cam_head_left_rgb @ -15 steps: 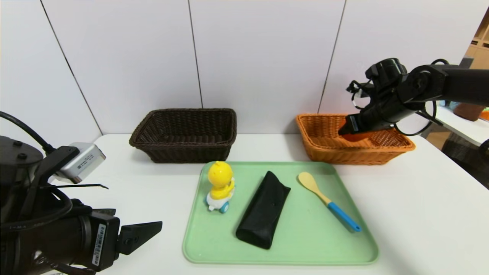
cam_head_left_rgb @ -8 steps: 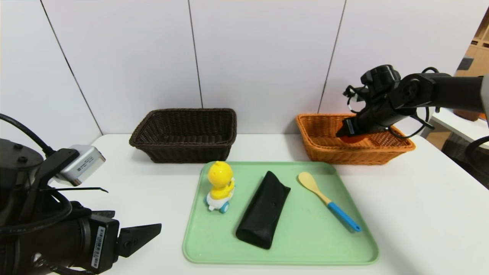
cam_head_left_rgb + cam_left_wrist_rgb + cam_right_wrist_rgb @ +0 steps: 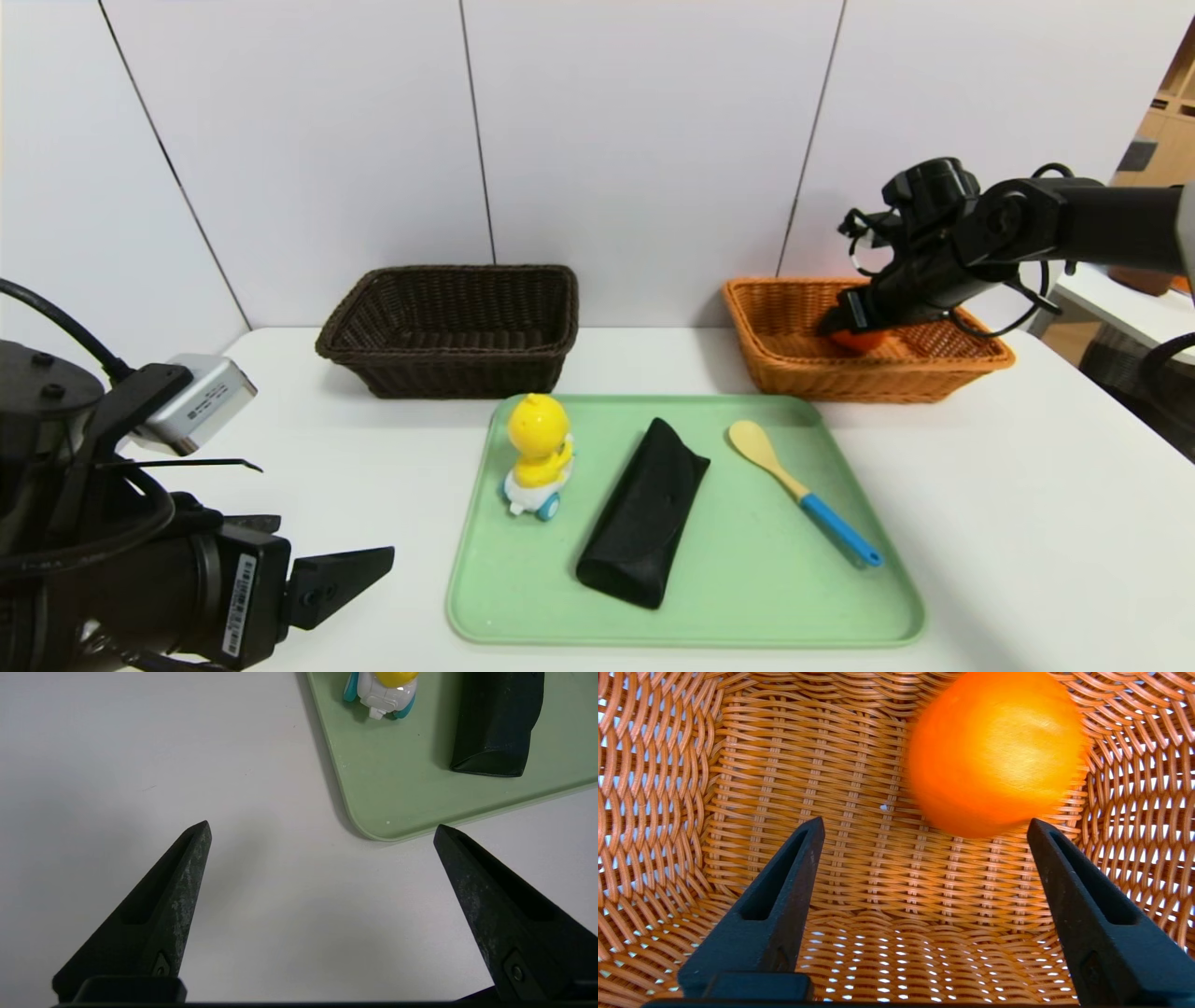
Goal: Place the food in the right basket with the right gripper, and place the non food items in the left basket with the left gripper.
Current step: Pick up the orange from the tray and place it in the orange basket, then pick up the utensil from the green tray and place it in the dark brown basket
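Observation:
The round orange fruit (image 3: 994, 751) lies inside the orange-tan right basket (image 3: 775, 364), clear of my right gripper's (image 3: 924, 826) tips; its fingers stand wide apart with only wicker between them. In the head view that gripper (image 3: 845, 322) hovers over the basket with the fruit (image 3: 857, 340) just below it. The yellow duck toy (image 3: 539, 453), black pouch (image 3: 644, 511) and blue-handled wooden spoon (image 3: 803, 502) lie on the green tray (image 3: 747, 607). The dark brown left basket (image 3: 448, 327) holds nothing. My left gripper (image 3: 322, 830) is open above bare table near the tray's corner.
The white table (image 3: 1027, 523) meets a panelled wall right behind both baskets. Beyond the table's right edge stand another surface and furniture (image 3: 1139, 308). In the left wrist view the duck (image 3: 380, 688) and pouch (image 3: 495, 723) sit on the tray (image 3: 387, 788).
My right gripper dipped lower into the right basket and its fingers spread; the orange fruit has left them and now lies loose in the basket. The left arm stayed put.

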`<action>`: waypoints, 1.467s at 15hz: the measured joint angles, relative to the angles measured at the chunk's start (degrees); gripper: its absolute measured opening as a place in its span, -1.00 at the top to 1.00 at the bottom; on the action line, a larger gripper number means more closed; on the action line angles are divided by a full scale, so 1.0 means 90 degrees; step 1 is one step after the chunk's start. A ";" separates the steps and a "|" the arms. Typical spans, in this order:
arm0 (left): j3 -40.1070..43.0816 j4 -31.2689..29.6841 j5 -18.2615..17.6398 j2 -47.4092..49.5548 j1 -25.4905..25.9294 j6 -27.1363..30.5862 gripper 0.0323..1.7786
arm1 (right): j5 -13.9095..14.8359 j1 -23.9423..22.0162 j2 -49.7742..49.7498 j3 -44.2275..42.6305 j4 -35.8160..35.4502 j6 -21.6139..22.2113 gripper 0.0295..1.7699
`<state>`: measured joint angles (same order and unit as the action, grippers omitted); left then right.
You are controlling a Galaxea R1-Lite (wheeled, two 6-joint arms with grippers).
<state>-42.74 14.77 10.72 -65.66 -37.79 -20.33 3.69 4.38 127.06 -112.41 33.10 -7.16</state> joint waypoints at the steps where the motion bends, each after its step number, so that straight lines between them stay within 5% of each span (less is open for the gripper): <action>1: -0.0007 0.0000 0.0003 0.0000 0.0000 0.0000 -0.90 | -0.0001 0.0005 -0.0034 0.0000 0.0003 0.0000 -0.72; 11: -0.0004 -0.0001 0.0015 0.0014 0.0000 0.0000 -0.90 | -0.0274 0.0561 -0.1810 0.0041 0.0876 0.0049 -0.87; 18: 0.0020 0.0008 0.0005 0.0108 0.0000 0.0000 -0.90 | -0.0615 0.2037 -0.3821 0.0433 0.3077 0.1486 -0.91; 22: 0.0042 0.0018 0.0003 0.0172 0.0000 0.0000 -0.90 | -0.0634 0.2509 -0.4324 0.1688 0.3262 0.1910 -0.91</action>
<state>-42.36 14.93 10.74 -64.11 -37.79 -20.33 -2.01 26.95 88.15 -97.22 62.45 10.03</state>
